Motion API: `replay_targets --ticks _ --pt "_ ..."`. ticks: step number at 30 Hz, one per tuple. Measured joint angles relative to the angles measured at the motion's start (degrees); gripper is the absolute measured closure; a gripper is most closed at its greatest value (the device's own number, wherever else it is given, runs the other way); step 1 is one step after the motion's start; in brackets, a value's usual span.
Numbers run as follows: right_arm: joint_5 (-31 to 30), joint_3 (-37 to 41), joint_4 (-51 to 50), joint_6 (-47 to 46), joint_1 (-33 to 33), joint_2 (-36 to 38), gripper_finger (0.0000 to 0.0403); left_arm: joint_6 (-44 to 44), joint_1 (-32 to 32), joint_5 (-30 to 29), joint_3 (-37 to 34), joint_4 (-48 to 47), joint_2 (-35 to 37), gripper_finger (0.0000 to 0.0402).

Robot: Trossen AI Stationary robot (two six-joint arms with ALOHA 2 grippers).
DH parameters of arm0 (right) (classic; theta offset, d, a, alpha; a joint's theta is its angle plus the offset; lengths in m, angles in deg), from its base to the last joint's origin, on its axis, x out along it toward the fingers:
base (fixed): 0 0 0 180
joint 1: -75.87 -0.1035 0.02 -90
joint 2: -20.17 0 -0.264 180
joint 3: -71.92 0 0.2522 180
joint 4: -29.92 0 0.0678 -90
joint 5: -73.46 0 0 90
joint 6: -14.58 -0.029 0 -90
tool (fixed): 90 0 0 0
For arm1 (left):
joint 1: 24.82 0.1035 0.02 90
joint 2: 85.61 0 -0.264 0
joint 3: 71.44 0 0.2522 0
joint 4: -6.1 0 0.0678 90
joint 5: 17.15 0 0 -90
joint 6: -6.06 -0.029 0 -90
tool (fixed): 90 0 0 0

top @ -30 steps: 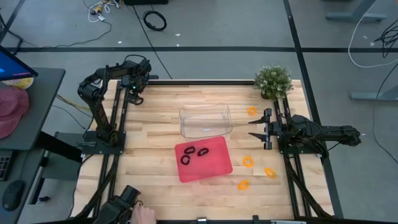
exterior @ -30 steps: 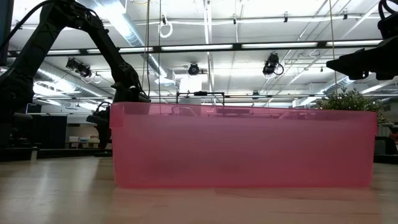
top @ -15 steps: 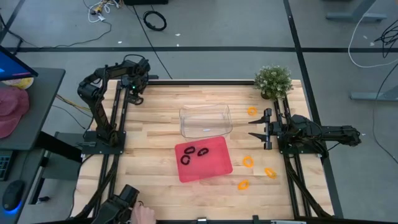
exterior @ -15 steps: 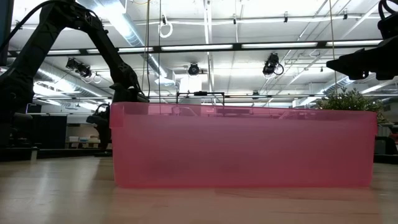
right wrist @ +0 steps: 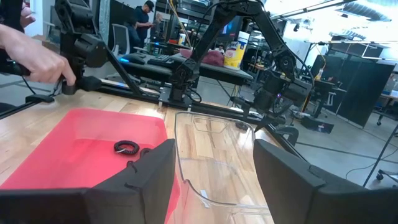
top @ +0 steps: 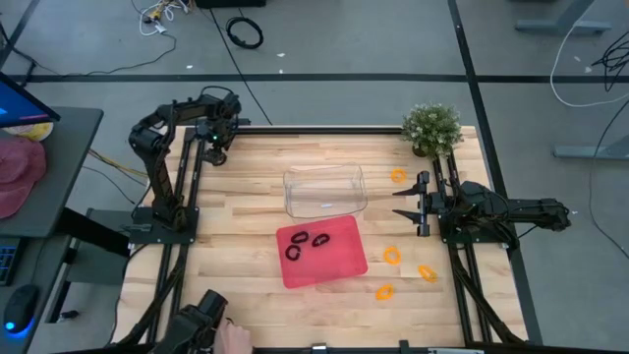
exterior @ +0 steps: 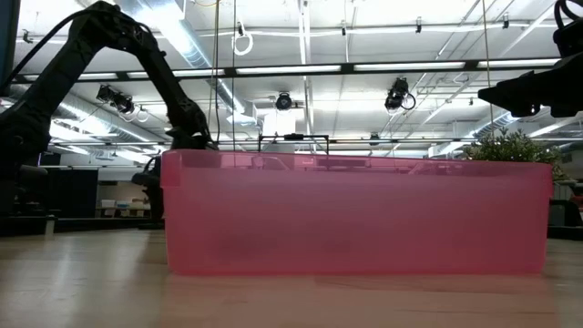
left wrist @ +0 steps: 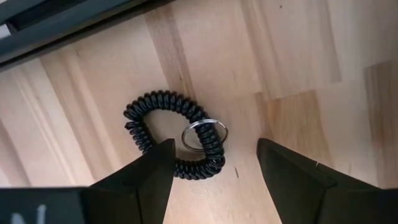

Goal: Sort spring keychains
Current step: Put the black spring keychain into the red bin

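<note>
Left tool (left wrist: 211,180) hangs fingers apart over one black spring keychain (left wrist: 171,134), a ribbed plastic coil with a thin metal ring, flat on the pale wooden desk (top: 246,187) at upper left of the high view. Right tool (top: 405,203), fingers apart and empty, waits at right of centre. Other black coils (top: 308,243) lie in the red tray (top: 339,261); orange coils (top: 392,256) sit loose, lower right.

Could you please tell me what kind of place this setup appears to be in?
Probably a robotics lab or workshop: a wooden worktable with fixed robot arms, an open industrial ceiling with strip lights, and desks with equipment behind.
</note>
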Motion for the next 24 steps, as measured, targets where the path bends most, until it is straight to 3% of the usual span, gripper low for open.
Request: replay_targets --ticks 20,24 --pt "0.00 -0.01 0.02 0.00 0.01 0.01 0.0181 1.52 -0.45 -1.12 -0.15 0.27 -0.17 0.0165" --pt "0.00 -0.01 0.02 0.00 0.02 0.00 0.0181 1.55 -0.45 -1.12 -0.15 0.28 -0.23 0.0191"
